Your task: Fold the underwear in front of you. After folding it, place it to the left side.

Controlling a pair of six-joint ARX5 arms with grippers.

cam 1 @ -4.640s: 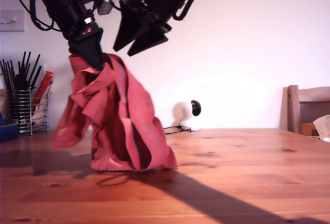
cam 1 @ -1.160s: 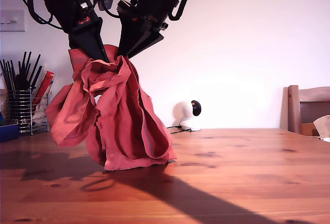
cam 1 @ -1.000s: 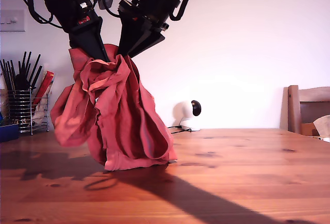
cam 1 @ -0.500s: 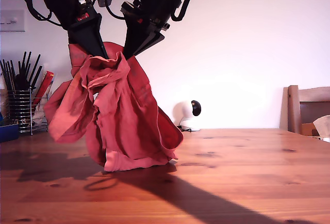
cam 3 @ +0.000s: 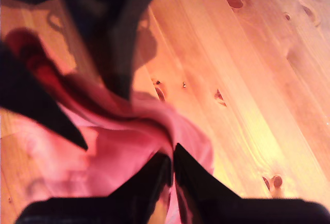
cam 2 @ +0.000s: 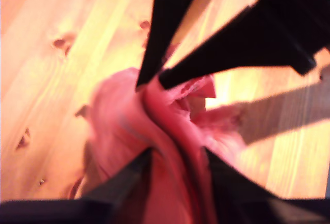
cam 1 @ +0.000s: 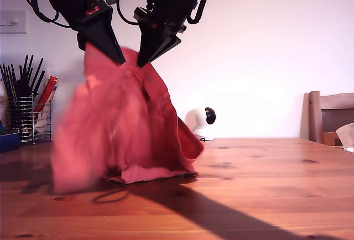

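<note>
Exterior view: only the second gripper pinches the underwear [cam 1: 130,129] aloft at its top, hem brushing the table [cam 1: 265,184]. Cloth bunched, blurred by motion; risk of slipping or folding crooked.

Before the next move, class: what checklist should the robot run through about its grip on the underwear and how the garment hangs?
1. My first gripper holds the underwear: not ok, its fingers are open around the cloth.
2. My second gripper holds it: ok, its fingertips are pinched on a fold.
3. Garment is spread out ready to fold: not ok, it hangs crumpled from the second gripper only.
4. Garment is lifted off the wooden table: not ok, its lower edge rests on the wood.
5. Matching hems are held: cannot tell, the cloth is blurred.
</note>
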